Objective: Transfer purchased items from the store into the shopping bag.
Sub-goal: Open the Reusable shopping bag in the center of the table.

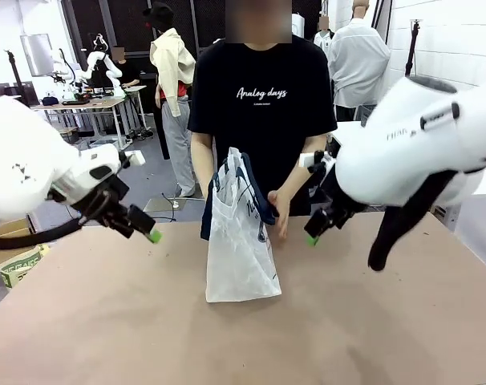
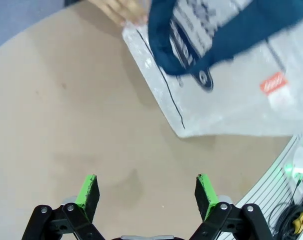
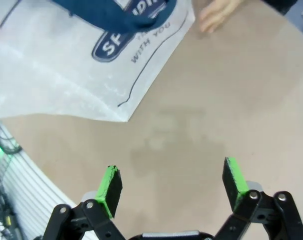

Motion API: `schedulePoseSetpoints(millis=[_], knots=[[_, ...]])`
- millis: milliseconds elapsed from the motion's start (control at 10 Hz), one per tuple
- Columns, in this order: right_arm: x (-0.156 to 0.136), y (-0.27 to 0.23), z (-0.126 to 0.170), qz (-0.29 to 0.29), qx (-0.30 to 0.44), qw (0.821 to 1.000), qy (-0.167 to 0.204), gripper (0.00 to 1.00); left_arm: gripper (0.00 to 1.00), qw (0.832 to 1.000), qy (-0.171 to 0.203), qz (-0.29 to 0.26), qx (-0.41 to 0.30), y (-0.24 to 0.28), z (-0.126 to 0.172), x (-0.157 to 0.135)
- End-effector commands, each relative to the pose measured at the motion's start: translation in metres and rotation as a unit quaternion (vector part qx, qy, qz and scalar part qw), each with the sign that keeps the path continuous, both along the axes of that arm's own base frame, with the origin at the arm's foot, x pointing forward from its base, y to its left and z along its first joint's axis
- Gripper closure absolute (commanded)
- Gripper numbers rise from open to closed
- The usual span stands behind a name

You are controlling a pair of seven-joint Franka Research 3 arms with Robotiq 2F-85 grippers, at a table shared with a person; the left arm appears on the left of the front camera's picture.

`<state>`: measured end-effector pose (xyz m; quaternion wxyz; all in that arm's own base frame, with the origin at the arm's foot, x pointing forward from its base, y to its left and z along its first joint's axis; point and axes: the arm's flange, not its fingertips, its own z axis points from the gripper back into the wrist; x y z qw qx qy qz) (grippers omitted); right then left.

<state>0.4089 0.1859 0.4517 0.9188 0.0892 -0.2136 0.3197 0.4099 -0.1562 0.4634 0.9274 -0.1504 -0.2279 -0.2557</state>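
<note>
The shopping bag [image 1: 241, 249], whitish plastic with navy straps and an oval logo, stands upright at the middle of the table. The person behind it holds it, one hand [image 1: 280, 210] at its right side. My left gripper [image 1: 147, 231] hovers open above the table to the bag's left, nothing between its green pads. My right gripper [image 1: 313, 234] hangs open to the bag's right, close to the person's hand. In the left wrist view, the left gripper [image 2: 146, 187] is over bare table short of the bag [image 2: 231, 100]. The right gripper [image 3: 172, 179] likewise faces the bag [image 3: 56, 85]. The store and the purchased items are out of view.
The brown table [image 1: 227, 345] stretches bare toward the robot's side. A green printed package [image 1: 18, 265] lies off the table, beyond its left edge. The person stands at the far edge, a hand [image 3: 216, 15] resting beside the bag.
</note>
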Motion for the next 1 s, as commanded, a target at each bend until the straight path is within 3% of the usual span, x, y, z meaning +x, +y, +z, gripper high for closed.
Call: schedulePoseSetpoints(millis=[0,200,500,600,700,900], knots=[[0.020,0.024,0.037,-0.051,-0.016,0.998,0.023,0.00,0.00,0.999,-0.010,0.026,-0.023,-0.009,0.027,0.022],[0.052,0.043,0.074,-0.074,-0.030,0.997,0.019,0.00,0.00,0.999,-0.031,0.036,-0.025,-0.016,0.056,0.046],[0.079,0.063,0.100,-0.097,-0.032,0.995,0.018,0.00,0.00,0.998,-0.048,0.043,-0.019,-0.030,0.082,0.063],[0.081,0.063,0.100,-0.056,-0.030,0.998,0.000,0.00,0.00,0.998,-0.055,0.002,-0.023,-0.032,0.081,0.065],[0.069,0.055,0.101,-0.081,-0.020,0.997,0.010,0.00,0.00,0.998,-0.051,0.034,-0.026,-0.028,0.078,0.057],[0.069,0.055,0.101,-0.081,-0.020,0.997,0.010,0.00,0.00,0.998,-0.051,0.034,-0.026,-0.028,0.078,0.057]])
